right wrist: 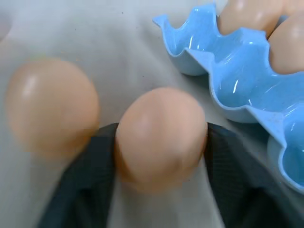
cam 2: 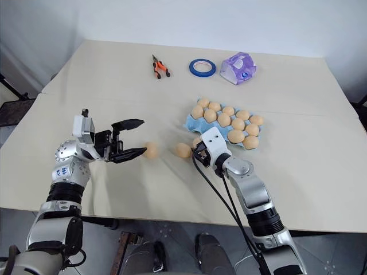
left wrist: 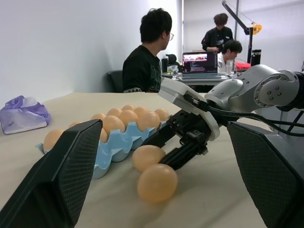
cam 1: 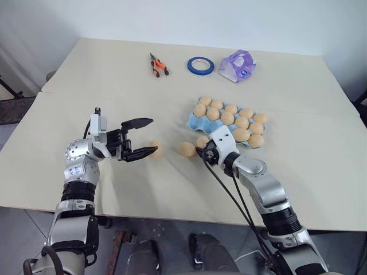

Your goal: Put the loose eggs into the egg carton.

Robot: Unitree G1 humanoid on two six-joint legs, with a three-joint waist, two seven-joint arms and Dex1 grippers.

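Note:
The light blue egg carton (cam 1: 194,121) sits right of the table's centre, most of its cups filled with tan eggs. Three loose eggs lie in front of its near left corner. My right gripper (cam 1: 202,149) has both fingers against the sides of the loose egg (right wrist: 159,137) nearest the carton, which rests on the table beside an empty cup (right wrist: 237,90). A second egg (cam 1: 186,149) lies just left of it. The third egg (cam 1: 155,149) lies at the tips of my left gripper (cam 1: 143,137), which is held open above the table, pointing right.
Along the far side of the table lie orange-handled pliers (cam 1: 157,66), a blue tape ring (cam 1: 200,65) and a purple-and-white packet (cam 1: 237,65). People (left wrist: 145,57) sit at a desk beyond the table. The table's near edge runs just below both arms.

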